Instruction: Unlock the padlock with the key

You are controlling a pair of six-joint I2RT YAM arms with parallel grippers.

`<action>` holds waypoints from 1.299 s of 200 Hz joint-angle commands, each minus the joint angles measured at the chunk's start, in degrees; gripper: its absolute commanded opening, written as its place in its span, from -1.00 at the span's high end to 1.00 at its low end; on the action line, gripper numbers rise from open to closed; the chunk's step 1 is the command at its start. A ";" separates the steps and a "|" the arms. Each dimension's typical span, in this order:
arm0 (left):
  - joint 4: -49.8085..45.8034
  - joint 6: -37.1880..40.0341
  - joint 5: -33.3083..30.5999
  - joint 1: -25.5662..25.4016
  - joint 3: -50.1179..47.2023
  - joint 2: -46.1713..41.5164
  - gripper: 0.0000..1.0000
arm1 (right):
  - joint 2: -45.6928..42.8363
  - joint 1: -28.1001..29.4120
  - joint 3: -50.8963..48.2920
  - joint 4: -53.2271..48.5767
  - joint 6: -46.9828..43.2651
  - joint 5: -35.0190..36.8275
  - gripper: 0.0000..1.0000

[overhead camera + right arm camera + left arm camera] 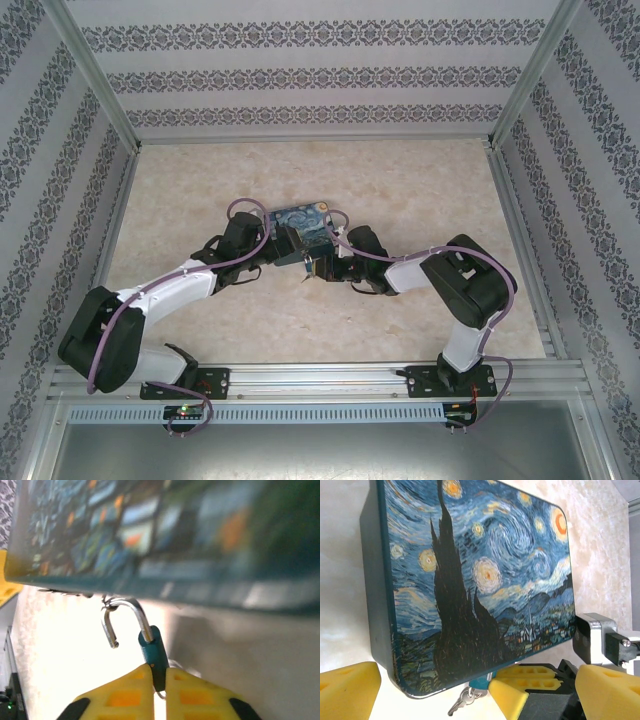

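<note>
we see the tin box (pixel 300 222), its lid painted with a swirly blue and yellow night sky, lying about mid-table on the pale marbled table (pixel 200 190). the 2 arms reach in to it from the near edge. the left gripper (pixel 262 248) sits at the box's left side and the right gripper (pixel 325 262) at its near right corner.

in the left wrist view the left gripper's yellow fingers (pixel 347 690) stand wide apart, 1 at each side of the box's near end. a thin pale gap shows beside the left pad, and we cannot tell whether either pad touches the tin.

in the right wrist view the padlock (pixel 154 652), tiny with a teal-blue body, hangs just off the box's near side wall. the right gripper's 2 yellow fingers (pixel 125 692) are pinched together on the lower part of the body. the thin silvery shackle (pixel 142 622) curves up to the rim of the box, where it hooks through something small that is too blurred to name. its short leg ends free, clear of the body.

from the left wrist camera a silvery key (pixel 461 701) shows just below the padlock, near the box's corner.
</note>
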 commanded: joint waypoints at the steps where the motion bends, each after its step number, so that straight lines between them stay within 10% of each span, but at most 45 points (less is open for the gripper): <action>1: -0.16 1.21 0.55 0.88 1.92 0.47 -0.99 | 0.93 0.57 0.49 1.17 0.28 -0.80 0.86; 70: -0.14 1.14 0.81 1.05 1.83 0.60 -0.99 | 1.78 0.66 0.56 2.91 1.41 -0.86 0.40; 260: 2.58 -0.19 1.97 1.10 0.35 0.68 -0.99 | 4.80 2.96 4.02 0.03 1.63 -0.03 0.38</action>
